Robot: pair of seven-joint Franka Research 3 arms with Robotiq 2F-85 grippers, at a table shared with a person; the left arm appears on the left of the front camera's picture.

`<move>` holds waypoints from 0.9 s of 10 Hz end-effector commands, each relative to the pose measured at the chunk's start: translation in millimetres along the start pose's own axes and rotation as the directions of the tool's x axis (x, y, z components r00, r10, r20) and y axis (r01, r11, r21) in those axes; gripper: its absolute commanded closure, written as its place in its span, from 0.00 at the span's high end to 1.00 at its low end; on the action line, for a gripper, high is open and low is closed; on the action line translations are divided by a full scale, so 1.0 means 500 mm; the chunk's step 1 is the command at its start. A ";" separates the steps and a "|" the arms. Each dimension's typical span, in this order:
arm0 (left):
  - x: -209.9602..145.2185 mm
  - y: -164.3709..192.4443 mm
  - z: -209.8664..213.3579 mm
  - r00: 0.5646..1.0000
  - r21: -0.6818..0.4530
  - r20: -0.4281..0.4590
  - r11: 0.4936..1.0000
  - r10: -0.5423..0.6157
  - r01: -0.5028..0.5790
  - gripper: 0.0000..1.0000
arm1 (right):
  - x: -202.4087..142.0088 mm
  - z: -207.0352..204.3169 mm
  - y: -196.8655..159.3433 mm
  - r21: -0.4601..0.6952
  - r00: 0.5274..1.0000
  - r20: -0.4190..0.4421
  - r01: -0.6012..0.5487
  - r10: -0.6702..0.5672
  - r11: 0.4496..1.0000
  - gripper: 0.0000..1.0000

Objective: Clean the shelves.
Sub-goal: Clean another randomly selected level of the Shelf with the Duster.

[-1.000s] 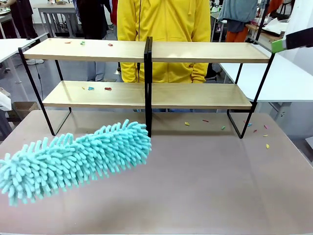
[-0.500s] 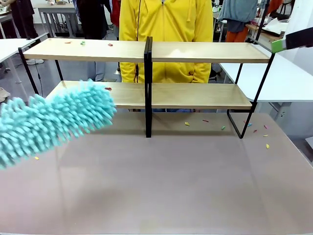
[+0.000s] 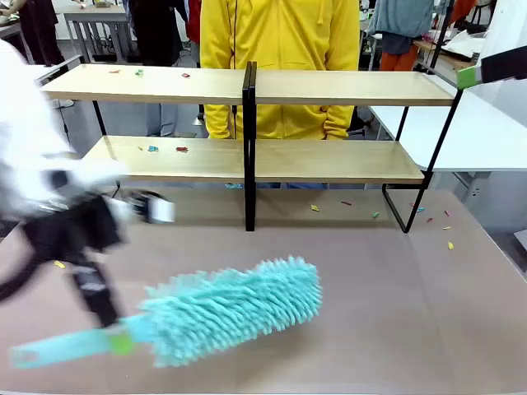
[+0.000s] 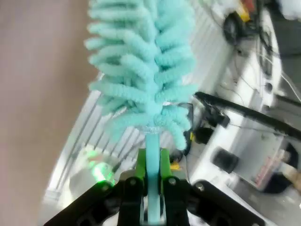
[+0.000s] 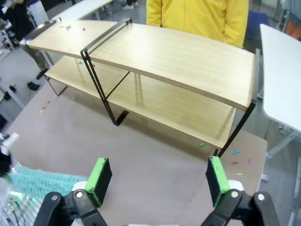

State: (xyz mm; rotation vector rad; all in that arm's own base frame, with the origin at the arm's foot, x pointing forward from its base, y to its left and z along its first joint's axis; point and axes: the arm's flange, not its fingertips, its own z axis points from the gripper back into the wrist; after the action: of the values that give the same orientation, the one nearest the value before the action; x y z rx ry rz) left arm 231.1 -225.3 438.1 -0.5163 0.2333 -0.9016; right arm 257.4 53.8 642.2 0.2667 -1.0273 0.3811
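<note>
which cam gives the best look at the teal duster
Front view: the whole duster shows side-on, handle to fluffy head. The left wrist view shows its handle clamped in the left gripper, head foreshortened; the right wrist view catches a bit of head at lower left.

person in a yellow hoodie [image 3: 280, 66] stands at the far side, torso square on. grey-brown tabletop [image 3: 395, 313] runs wide in front. small coloured scraps [image 3: 314, 208] dot its far right part, a yellow scrap [image 3: 450, 245] near the edge. white table [image 3: 486, 136] off right, grey garment [image 3: 401, 16] hanging beyond.
</note>
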 end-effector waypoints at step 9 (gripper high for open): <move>0.243 -0.086 -0.110 0.953 0.125 0.241 0.968 0.185 -0.220 0.13 | 0.000 0.001 -0.002 0.009 1.000 -0.001 -0.002 0.002 1.000 1.00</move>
State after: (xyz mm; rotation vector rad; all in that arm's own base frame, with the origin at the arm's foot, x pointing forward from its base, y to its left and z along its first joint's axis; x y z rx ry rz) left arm 250.3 -328.3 421.1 -0.4733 0.0641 -0.7228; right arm 257.4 53.6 642.2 0.2669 -1.0273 0.3808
